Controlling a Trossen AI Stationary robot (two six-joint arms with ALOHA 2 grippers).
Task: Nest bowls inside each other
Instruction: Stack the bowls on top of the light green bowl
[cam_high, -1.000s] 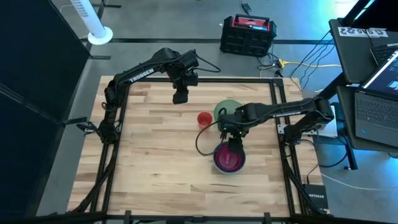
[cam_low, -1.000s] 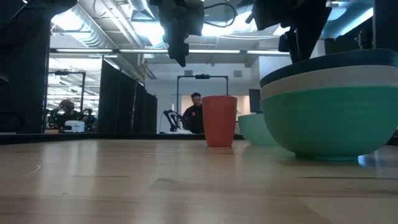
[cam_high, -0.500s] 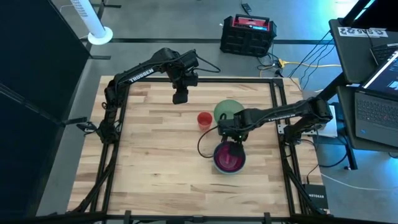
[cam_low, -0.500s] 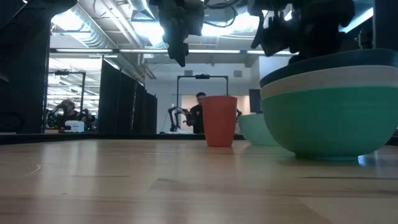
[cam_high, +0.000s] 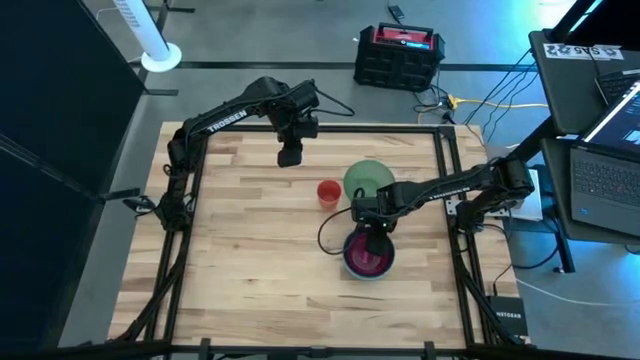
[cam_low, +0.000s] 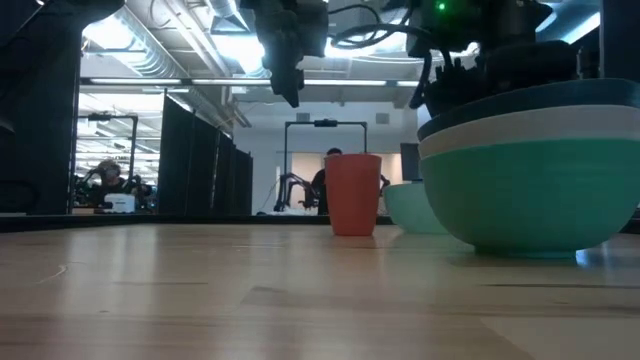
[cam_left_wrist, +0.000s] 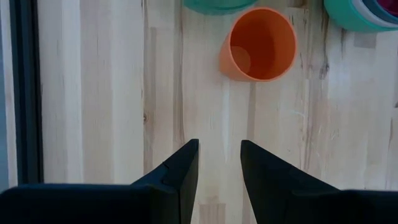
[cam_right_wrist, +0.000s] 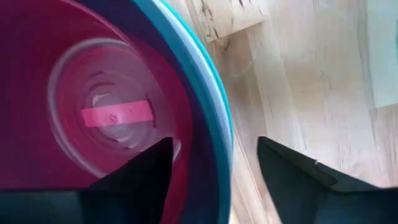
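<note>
- High view: the right tool (cam_high: 373, 236) is now lowered to the far rim of the stack (cam_high: 369, 255), whereas a second ago it hung higher above it. The pink bowl (cam_high: 368, 256) is seen on top of that stack, in the right half of the tabletop (cam_high: 240, 260). The pale bowl (cam_high: 366, 177) is left alone just beyond it, with the red cup (cam_high: 328, 191) beside it. The left tool (cam_high: 290, 155) is held over the far edge, unmoved.
- Low view: the stack (cam_low: 530, 165) is shown as teal, white and green rims, one inside the other, resting on the tabletop (cam_low: 250, 300). The right arm's tool (cam_low: 470, 45) is now seen above the stack's far side, lower than a second ago. The red cup (cam_low: 353, 193) and pale bowl (cam_low: 412, 208) stand behind.
- Left wrist view: the left tool (cam_left_wrist: 219, 165) is held part open and empty above bare wood; the red cup (cam_left_wrist: 258, 43) lies ahead.
- Right wrist view: the right tool (cam_right_wrist: 214, 165) is spread wide, one finger over the pink bowl (cam_right_wrist: 74, 106) and one outside the teal rim (cam_right_wrist: 214, 112), nothing held.
- Judgement: the pink bowl appears released, so four bowls are nested; the pale bowl is probably the last to be added.
</note>
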